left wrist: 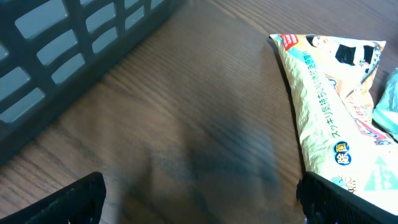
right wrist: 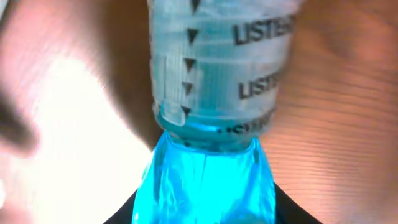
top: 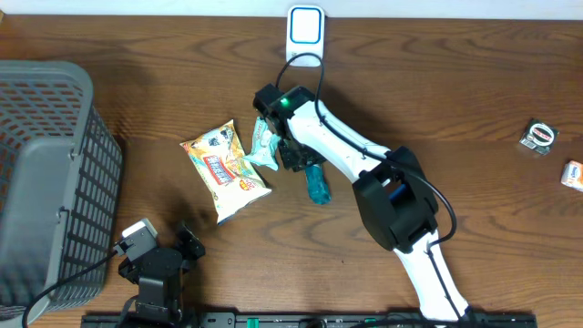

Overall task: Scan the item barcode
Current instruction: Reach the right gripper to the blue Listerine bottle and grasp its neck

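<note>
A clear blue mouthwash bottle [top: 317, 185] lies on the wooden table just right of centre. My right gripper [top: 303, 167] reaches down over it. In the right wrist view the bottle [right wrist: 205, 180] fills the space between the dark fingers [right wrist: 305, 214], which press against both of its sides; its pale printed cap faces the camera. A white scanner-like device [top: 305, 27] stands at the table's far edge. My left gripper [top: 185, 246] rests at the near left, open over bare wood [left wrist: 199, 199].
A yellow snack bag [top: 223, 169] [left wrist: 329, 112] lies left of the bottle, with a small teal packet [top: 264, 146] at its upper right. A grey mesh basket [top: 46, 173] [left wrist: 62, 50] occupies the left edge. Two small items [top: 539, 137] [top: 572, 173] sit far right.
</note>
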Robot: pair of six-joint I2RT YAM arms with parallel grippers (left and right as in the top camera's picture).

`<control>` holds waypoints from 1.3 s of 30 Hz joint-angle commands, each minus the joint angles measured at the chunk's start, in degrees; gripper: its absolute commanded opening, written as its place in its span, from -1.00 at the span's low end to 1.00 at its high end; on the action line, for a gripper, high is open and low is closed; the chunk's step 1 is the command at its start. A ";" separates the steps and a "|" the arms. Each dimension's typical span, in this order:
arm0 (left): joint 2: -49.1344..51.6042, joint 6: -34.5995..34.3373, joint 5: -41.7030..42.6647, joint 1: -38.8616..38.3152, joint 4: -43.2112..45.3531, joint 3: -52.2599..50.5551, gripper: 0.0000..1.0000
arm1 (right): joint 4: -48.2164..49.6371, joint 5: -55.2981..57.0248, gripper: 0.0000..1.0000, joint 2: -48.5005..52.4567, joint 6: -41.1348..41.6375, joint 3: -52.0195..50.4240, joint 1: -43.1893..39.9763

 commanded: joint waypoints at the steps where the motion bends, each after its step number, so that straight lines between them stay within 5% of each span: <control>1: 0.07 -0.26 -1.22 0.04 -2.01 -0.24 0.95 | -1.84 -10.75 -0.42 3.28 -13.75 -1.68 -0.98; 8: 0.07 -0.26 -1.22 0.04 -2.01 -0.24 0.96 | -2.05 -10.95 -0.50 3.28 -16.09 -1.68 -2.69; 18: 0.07 -0.26 -1.22 0.04 -2.01 -0.24 0.96 | -2.08 -12.63 -0.17 3.30 -16.09 -1.70 -3.37; 26: 0.07 -0.28 -1.22 0.04 -2.01 -0.24 0.95 | -2.21 -12.59 -0.61 3.28 -16.09 -1.68 -3.65; 39: 0.07 -0.26 -1.22 0.04 -2.01 -0.24 0.95 | -4.83 -12.59 -0.21 3.28 -16.02 1.44 -6.97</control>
